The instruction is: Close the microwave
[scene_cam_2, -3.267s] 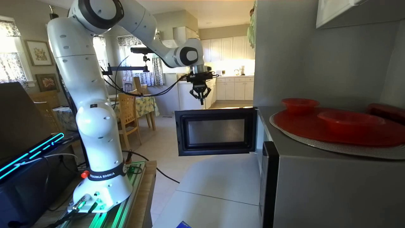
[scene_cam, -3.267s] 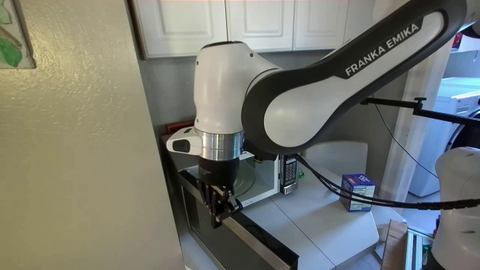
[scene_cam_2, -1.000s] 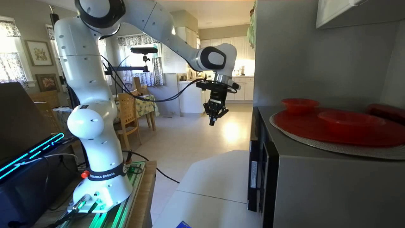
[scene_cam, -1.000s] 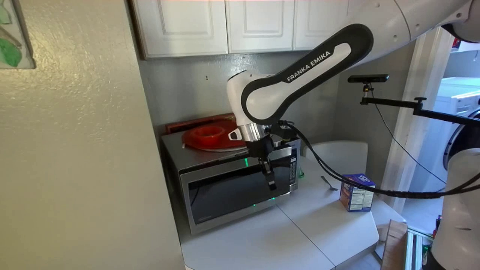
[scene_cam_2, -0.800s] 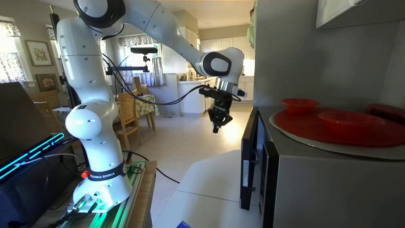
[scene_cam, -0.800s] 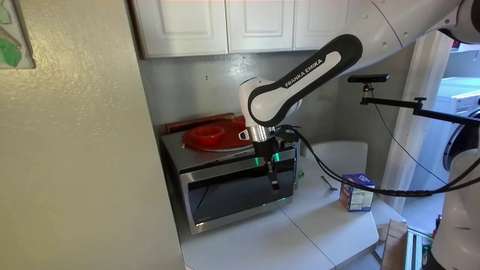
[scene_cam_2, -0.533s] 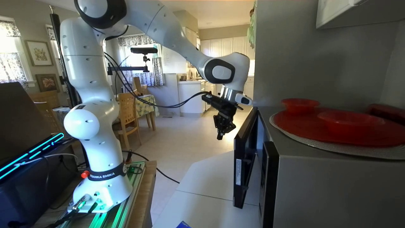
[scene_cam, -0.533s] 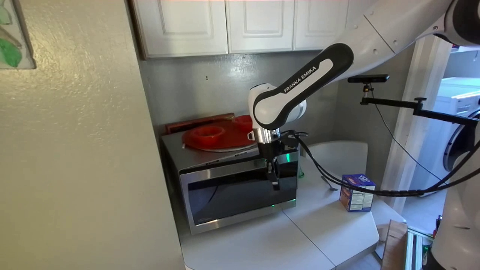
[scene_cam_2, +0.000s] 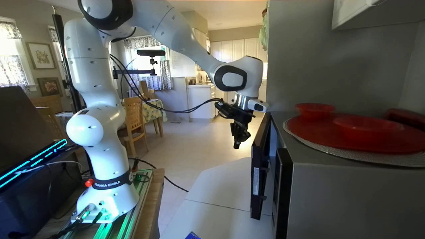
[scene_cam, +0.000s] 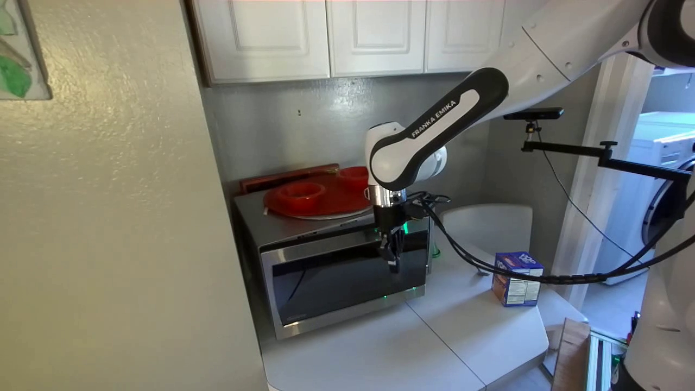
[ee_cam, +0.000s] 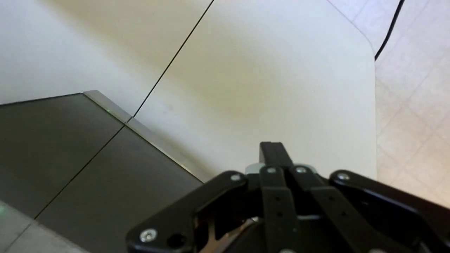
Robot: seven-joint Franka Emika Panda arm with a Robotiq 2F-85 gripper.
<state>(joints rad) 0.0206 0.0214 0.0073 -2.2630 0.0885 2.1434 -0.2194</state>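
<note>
The microwave [scene_cam: 336, 277], door [scene_cam_2: 259, 172] ajar, stands just beside the end effector [scene_cam_2: 236, 145].

The microwave [scene_cam: 326, 271] is silver with a dark glass door [scene_cam: 353, 279], the hand [scene_cam: 393, 265] black, the worktop [scene_cam: 353, 347] white with a thin dark seam [ee_cam: 172, 59]. Two bowls [scene_cam: 302, 196] are red, the carton [scene_cam: 518, 276] blue-topped, the tablecloth [scene_cam_2: 153, 113] patterned yellow.

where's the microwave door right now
In an exterior view, the microwave door stands ajar at the left of the grey microwave body, with the gripper just left of the door.
</note>
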